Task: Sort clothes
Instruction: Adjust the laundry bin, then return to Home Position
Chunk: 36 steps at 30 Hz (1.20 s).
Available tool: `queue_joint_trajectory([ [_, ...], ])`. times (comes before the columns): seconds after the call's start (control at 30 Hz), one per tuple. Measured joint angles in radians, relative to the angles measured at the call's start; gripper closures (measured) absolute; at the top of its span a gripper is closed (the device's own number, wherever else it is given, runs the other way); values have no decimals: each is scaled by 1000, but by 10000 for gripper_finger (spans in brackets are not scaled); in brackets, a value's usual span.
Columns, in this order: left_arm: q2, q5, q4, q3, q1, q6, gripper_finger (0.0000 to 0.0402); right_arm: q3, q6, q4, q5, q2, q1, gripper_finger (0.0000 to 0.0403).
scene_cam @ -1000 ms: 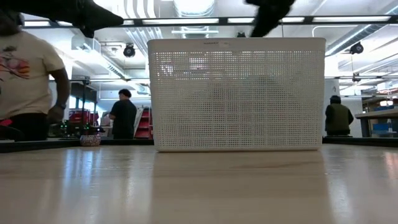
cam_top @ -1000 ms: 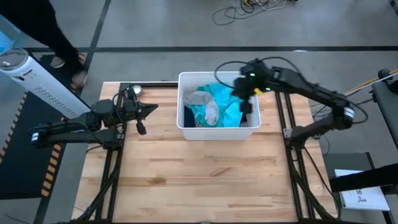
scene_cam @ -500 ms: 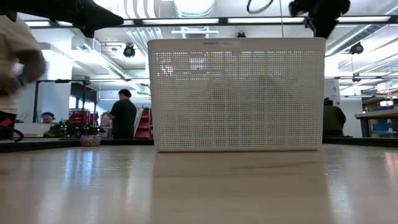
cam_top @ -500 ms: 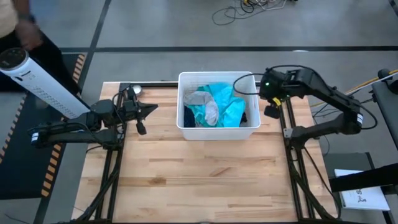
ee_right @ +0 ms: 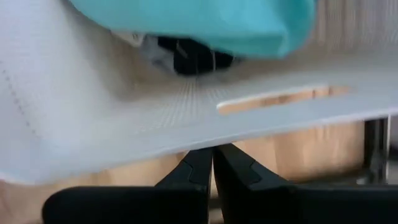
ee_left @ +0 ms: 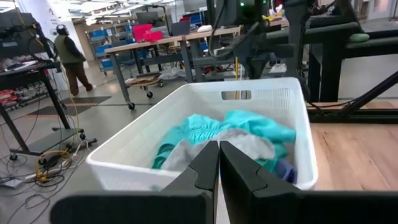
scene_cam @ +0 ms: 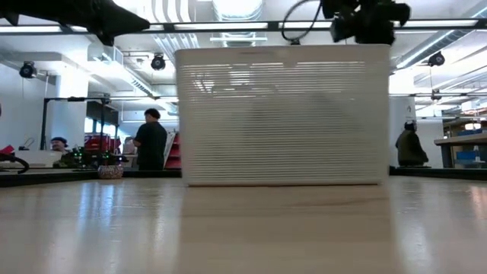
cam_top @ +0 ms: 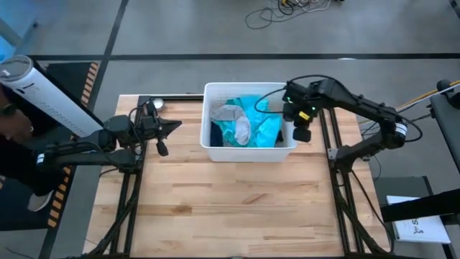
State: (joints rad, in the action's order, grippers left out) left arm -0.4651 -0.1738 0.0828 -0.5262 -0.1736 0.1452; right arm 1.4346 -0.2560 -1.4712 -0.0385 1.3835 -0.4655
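Note:
The clothes lie heaped in the white plastic basket (cam_top: 208, 147) at the table's middle far side: a bright teal garment (cam_top: 257, 117), a grey one (cam_top: 240, 126) on top of it and a dark one (cam_top: 282, 134) by the right wall. The left wrist view shows the teal (ee_left: 205, 127), the grey (ee_left: 249, 144) and a small purple-blue piece (ee_left: 285, 169). My right gripper (cam_top: 302, 135) is shut at the basket's right wall. My left gripper (cam_top: 177, 124) is shut and empty, held above the table left of the basket. My right gripper pushes the basket with its shut fingertips (ee_right: 205, 163), which meet the top rim of the right wall (ee_right: 186, 140) near its handle slot (ee_right: 280, 99). The basket stands with its bottom on the table. The fingers come at it from the table's right side.
A white cylinder (cam_top: 43, 93) slants over the table's far left corner. A person stands beside the table's left edge (cam_top: 18, 165). Bare wood (cam_top: 230, 208) lies in front of the basket. People and shelving show in the room behind (scene_cam: 151, 137).
My right gripper has gone from above the basket out past its right wall, then back toward the table's left against that wall. The basket has slid a little toward the table's left edge, still upright with the clothes in it.

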Motion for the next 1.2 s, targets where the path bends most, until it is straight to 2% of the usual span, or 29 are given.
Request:
queue_joint_trajectory([
  [0.23,31,1,9,0,17,3,402,-3,-59,216,-47,-76,3,403],
  [0.37,53,5,29,0,52,21,402,-78,-87,353,-62,-178,3,403],
  [0.6,53,-7,-14,49,181,72,402,-412,-130,785,-175,-441,3,403],
  [0.83,93,-75,-122,195,272,90,402,-799,-100,1196,-181,-685,2,403],
  [1.0,168,-78,-144,272,311,80,402,-985,-53,1341,-206,-829,3,403],
  [1.2,271,-79,-93,326,342,38,402,-1117,-5,1407,-251,-973,2,403],
])
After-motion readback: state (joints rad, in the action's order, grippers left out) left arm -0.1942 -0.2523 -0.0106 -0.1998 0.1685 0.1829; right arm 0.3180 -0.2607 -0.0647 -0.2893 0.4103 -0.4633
